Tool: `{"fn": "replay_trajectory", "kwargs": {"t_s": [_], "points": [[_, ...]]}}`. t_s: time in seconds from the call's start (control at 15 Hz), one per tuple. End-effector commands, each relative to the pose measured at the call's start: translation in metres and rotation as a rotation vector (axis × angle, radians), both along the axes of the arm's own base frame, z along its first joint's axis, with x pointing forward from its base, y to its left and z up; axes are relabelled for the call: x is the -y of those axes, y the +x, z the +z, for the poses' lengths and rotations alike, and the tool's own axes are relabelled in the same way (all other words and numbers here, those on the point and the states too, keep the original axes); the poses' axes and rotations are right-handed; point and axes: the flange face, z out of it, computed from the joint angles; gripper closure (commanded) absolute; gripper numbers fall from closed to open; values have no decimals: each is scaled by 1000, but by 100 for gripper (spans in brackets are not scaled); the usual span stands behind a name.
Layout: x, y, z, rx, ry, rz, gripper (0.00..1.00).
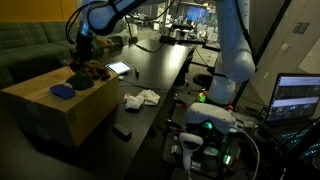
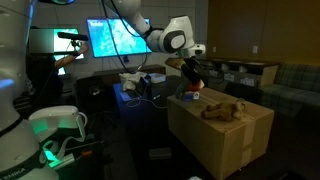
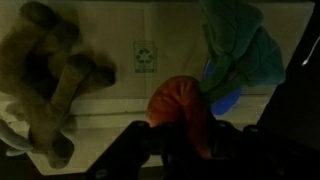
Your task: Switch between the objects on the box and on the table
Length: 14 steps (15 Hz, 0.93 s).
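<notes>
A cardboard box (image 1: 45, 108) stands on the dark table; it also shows in an exterior view (image 2: 225, 140). A brown plush toy (image 1: 88, 74) lies on its top, seen in both exterior views (image 2: 224, 110) and in the wrist view (image 3: 55, 80). A blue object (image 1: 62, 91) lies on the box top. My gripper (image 1: 82, 52) hangs just over the box top and is shut on an orange soft object (image 3: 180, 105), also seen in an exterior view (image 2: 196, 90). In the wrist view a teal-green soft thing (image 3: 240, 45) and a blue patch (image 3: 226, 100) lie right beside the orange object.
A white crumpled cloth (image 1: 140, 98) lies on the table next to the box. A lit phone or tablet (image 1: 118, 68) lies farther back, a small black object (image 1: 121, 131) near the table's front edge. Monitors (image 2: 120, 38), cables and a laptop (image 1: 297, 98) surround the table.
</notes>
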Motion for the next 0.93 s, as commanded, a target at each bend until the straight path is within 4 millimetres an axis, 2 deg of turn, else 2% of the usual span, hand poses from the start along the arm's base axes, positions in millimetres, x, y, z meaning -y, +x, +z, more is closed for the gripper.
{"fn": "replay_trajectory", "kwargs": {"t_s": [0.0, 0.13, 0.4, 0.47, 0.53, 0.67, 0.87], "points": [[1, 44, -12, 52, -49, -8, 97], [4, 59, -25, 61, -81, -15, 97], [9, 76, -41, 66, -114, -31, 97], [9, 78, -44, 63, -117, -33, 83], [8, 80, -47, 65, -119, -35, 59], [8, 79, -44, 67, -116, -35, 57], [6, 74, -36, 84, -119, -37, 35]]}}
